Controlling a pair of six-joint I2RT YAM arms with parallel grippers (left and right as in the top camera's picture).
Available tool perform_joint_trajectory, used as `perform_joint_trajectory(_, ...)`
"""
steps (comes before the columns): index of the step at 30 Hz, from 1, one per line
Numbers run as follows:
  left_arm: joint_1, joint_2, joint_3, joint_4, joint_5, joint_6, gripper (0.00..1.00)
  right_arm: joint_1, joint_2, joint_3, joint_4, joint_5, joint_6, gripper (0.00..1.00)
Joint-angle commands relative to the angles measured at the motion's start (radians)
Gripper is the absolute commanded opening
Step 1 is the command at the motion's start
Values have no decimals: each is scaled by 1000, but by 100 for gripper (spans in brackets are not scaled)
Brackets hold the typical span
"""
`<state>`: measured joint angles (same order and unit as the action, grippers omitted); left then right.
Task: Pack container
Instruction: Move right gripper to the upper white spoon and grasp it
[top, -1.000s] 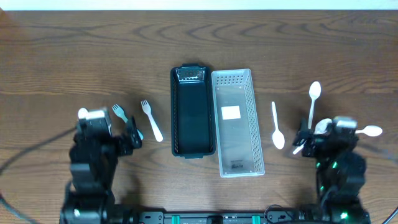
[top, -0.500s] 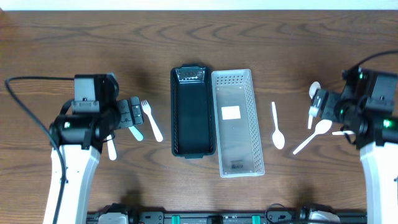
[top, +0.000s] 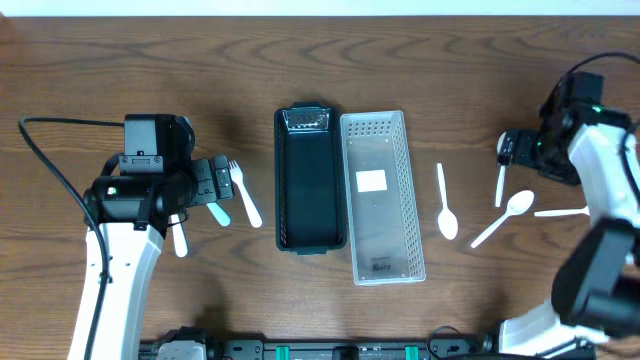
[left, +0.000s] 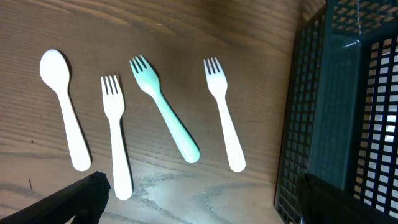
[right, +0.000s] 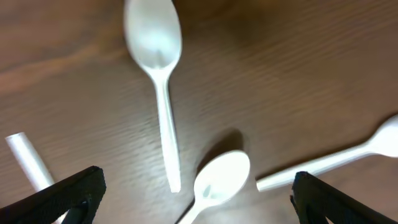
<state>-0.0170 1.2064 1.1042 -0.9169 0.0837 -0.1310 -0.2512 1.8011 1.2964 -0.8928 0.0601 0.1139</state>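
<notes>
A black mesh container (top: 309, 180) stands mid-table with a clear one (top: 382, 195) against its right side; both look empty. Left of them lie a white fork (top: 243, 195), a teal fork (left: 165, 115), another white fork (left: 116, 134) and a white spoon (left: 62, 106). My left gripper (top: 215, 185) hovers open over these, nothing between its fingers (left: 74, 199). On the right lie several white spoons (top: 444, 203) (top: 503, 218). My right gripper (top: 512, 150) hangs open above them, a spoon bowl (right: 221, 177) on the table below its gap.
Bare wooden table lies around both containers. A further spoon (top: 560, 212) lies near the right edge. The left arm's black cable (top: 45, 170) loops over the table's left side. The black container's wall (left: 311, 112) stands close to the right of my left gripper.
Both arms came up from the front edge and reached out over the cutlery. In the last half second the right gripper shifted farther back; the left barely moved.
</notes>
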Motion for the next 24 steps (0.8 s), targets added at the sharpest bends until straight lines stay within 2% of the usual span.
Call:
perform_joint_trajectory(1,0,2,22,-3,11,-6,98,-11,56,8,22,-15,-44,99)
perform_joint_trajectory(19,0,2,22,-2,11,-6,98,-10,202,8,140,-35,-70,99)
perform_joint_trajectory(21,0,2,22,-2,11,-6,98,-10,202,8,143,-36,-71,96)
perform_joint_trajectory(24,0,2,22,-2,11,-6,98,-10,202,8,142,-36,-70,85)
